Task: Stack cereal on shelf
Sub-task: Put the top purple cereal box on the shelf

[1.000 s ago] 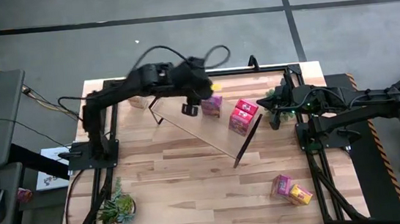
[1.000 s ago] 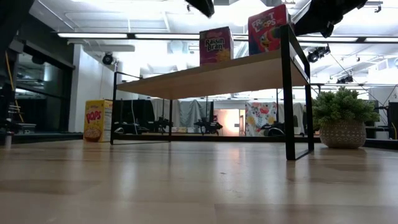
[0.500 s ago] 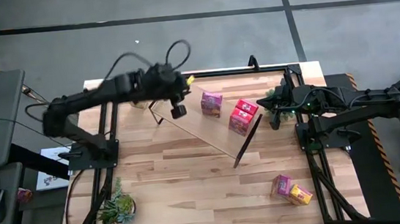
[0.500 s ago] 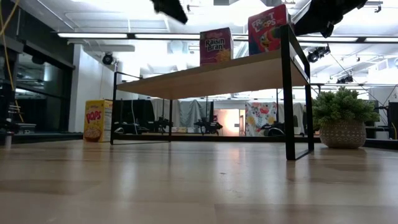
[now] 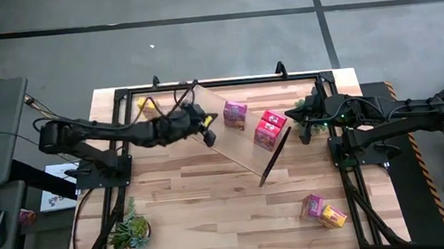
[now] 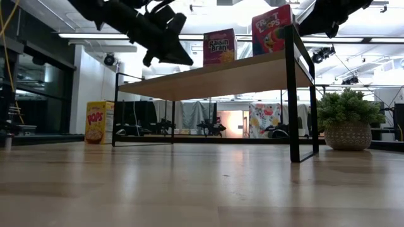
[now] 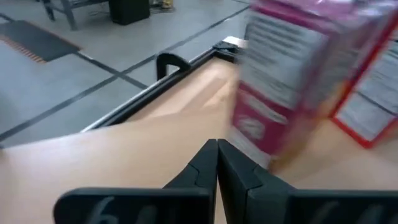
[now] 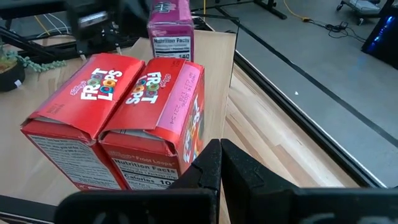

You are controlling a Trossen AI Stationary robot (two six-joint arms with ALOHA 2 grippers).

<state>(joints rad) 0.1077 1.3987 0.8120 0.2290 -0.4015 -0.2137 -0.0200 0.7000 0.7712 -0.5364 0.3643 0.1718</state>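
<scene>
Left gripper (image 5: pixel 209 134), jaws pressed together and empty, hovers over the shelf (image 5: pixel 232 144) at centre frame, beside a blurred pink cereal box (image 5: pixel 235 115). Right gripper (image 5: pixel 293 116), jaws pressed together, waits near two red boxes (image 5: pixel 267 130). Pink and yellow boxes (image 5: pixel 323 210) lie lower right on the tabletop (image 5: pixel 214 207); another yellow box (image 5: pixel 148 107) is half hidden upper left.

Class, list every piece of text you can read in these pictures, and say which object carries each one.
"Raisin Bran": pink-magenta box on the shelf.
"Froot Loops": two red boxes side by side; also on the red box in the low view.
"POPS": yellow box on the tabletop behind the shelf.
"Nutrition Facts": panels on the pink-magenta and red boxes.
Finer panel print: too small to read.
</scene>
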